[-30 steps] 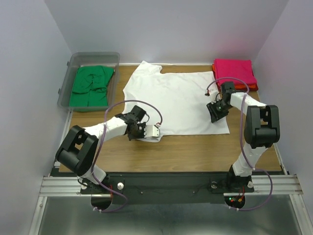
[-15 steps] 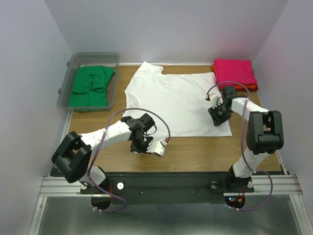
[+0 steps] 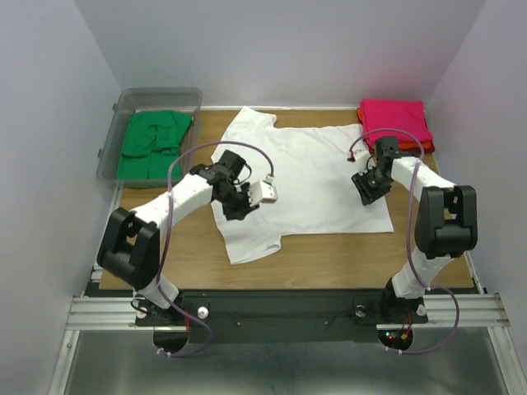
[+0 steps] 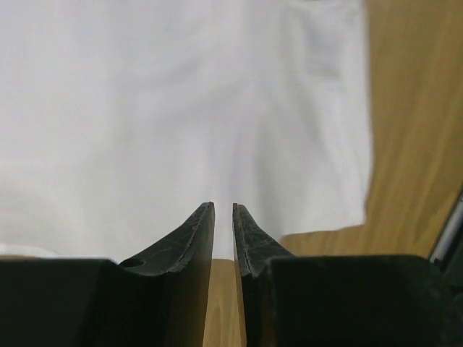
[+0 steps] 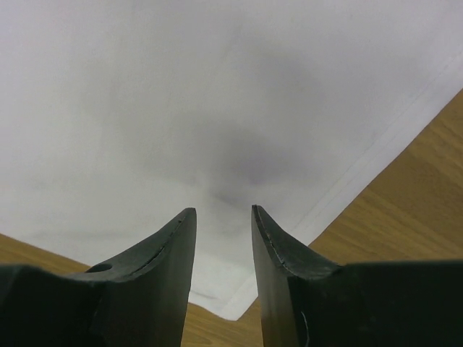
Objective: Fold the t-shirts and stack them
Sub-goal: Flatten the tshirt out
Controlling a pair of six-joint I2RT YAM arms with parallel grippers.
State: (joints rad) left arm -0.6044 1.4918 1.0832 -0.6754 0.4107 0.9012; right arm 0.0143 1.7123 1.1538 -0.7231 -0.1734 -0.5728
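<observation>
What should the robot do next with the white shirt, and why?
Probably lower the left gripper and pinch the near sleeve to fold it inward: the white t-shirt lies spread flat and unfolded, the left jaws are slightly apart and empty, and the right gripper is open over the hem end.

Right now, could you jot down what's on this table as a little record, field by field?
white t-shirt: spread out unfolded, middle of the table
pink t-shirt: folded, on top of the red-orange t-shirt, far right corner
green t-shirt: lying in the clear bin, far left
left gripper: over the white t-shirt's left part, jaws narrowly apart, holding nothing
right gripper: at the white t-shirt's right end, jaws apart
</observation>
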